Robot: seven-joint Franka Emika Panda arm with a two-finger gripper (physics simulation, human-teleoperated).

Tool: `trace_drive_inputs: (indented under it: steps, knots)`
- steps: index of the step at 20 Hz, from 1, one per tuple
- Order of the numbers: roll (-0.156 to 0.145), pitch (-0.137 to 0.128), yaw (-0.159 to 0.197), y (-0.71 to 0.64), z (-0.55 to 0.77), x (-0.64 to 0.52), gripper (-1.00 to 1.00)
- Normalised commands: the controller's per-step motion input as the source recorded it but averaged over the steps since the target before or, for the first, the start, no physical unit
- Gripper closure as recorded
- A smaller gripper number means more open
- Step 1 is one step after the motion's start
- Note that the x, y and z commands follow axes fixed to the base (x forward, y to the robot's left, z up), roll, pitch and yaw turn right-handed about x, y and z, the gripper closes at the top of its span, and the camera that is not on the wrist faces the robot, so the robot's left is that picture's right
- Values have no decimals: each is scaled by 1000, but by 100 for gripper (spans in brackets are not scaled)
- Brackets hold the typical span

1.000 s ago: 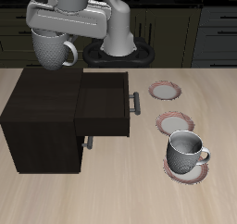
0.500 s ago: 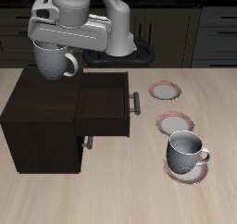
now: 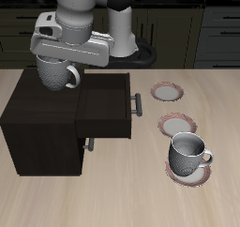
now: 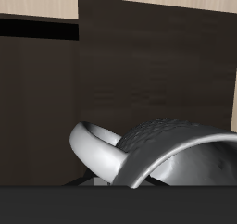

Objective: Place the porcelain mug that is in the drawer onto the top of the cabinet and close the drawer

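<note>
mug's out of the drawer, not down yet. my gripper [image 3: 54,64] is clenched on the porcelain mug [image 3: 58,74], holding it by the rim with the handle pointing toward the drawer side. it hangs over the back part of the cabinet [image 3: 37,113] top. from the exterior view i can't tell if the base is touching the top or just above it; i judge it's a short drop away.

wrist view shows the mug's handle loop and speckled wall [image 4: 171,144] close up, with the dark cabinet top [image 4: 148,61] under it and pale table beyond. my fingertips are just visible there, at the bottom edge.

the drawer [image 3: 105,104] is pulled well out, its bar handle [image 3: 138,104] facing the saucers. what i can see of the inside looks dark and bare, though the view into it is shallow, so i won't swear to it.

left to do, as i judge: set the mug down, let go, clear away, push the drawer shut. so roughly halfway.

other stuff: a darker grey mug [image 3: 188,154] sits on a saucer [image 3: 187,172] near the table's front edge. two more saucers [image 3: 167,91] farther back hold nothing.
</note>
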Motion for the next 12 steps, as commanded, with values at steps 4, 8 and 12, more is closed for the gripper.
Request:
trace_drive_inputs:
  steps: [4, 8, 12]
  knots:
    - [-5, 15, -1, 19, -121, 52, -100]
    - [-2, -11, -9, 18, 80, -26, -100]
    - [-1, -30, 15, 51, 184, -62, -100]
